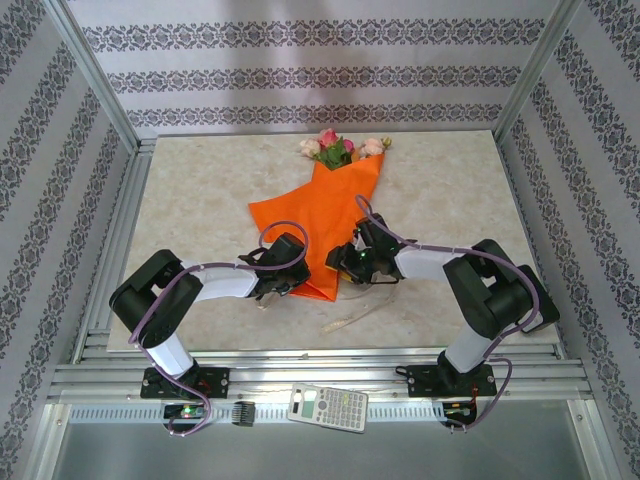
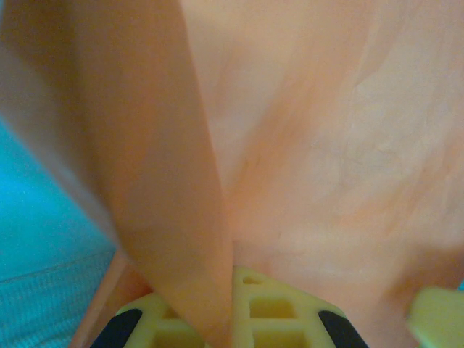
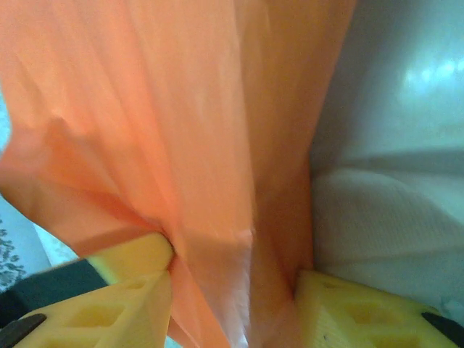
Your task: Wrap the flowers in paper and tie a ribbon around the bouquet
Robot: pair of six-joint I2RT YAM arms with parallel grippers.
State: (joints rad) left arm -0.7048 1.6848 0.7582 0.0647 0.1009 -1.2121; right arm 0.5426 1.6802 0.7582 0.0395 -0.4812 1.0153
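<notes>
Calculator point(image 1: 328, 408) on front rail point(image 1: 120, 412); left hand point(image 1: 285, 280) clamped on paper point(image 1: 330, 200), right hand point(image 3: 232, 290) apart.

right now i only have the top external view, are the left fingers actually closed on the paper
Observer: Yes. In the left wrist view the left fingers are shut on a fold of the orange paper that runs down between them.
Operator: and the right fingers
Observer: Open. In the right wrist view the right fingers stand apart, and the paper passes between them without being clamped.
</notes>
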